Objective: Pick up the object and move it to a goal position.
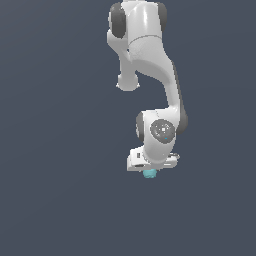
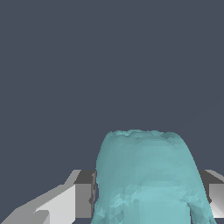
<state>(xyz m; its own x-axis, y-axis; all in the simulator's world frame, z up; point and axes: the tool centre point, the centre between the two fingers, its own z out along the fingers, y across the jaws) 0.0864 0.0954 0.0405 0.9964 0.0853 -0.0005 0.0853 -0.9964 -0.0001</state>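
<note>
— What fills the scene? 
— A white robot arm (image 1: 150,75) reaching down from the top of the exterior view over a plain dark blue-grey ground.

— And at its tip? 
— The gripper (image 1: 150,170), its fingers (image 2: 83,199) clamped on either side of the teal object (image 2: 146,179).

— Where is that object? 
— Between the fingers, showing just under the gripper, right of centre in the exterior view.

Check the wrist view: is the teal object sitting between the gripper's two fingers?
Yes, the teal object fills the gap of the gripper, with a grey finger against each side.
</note>
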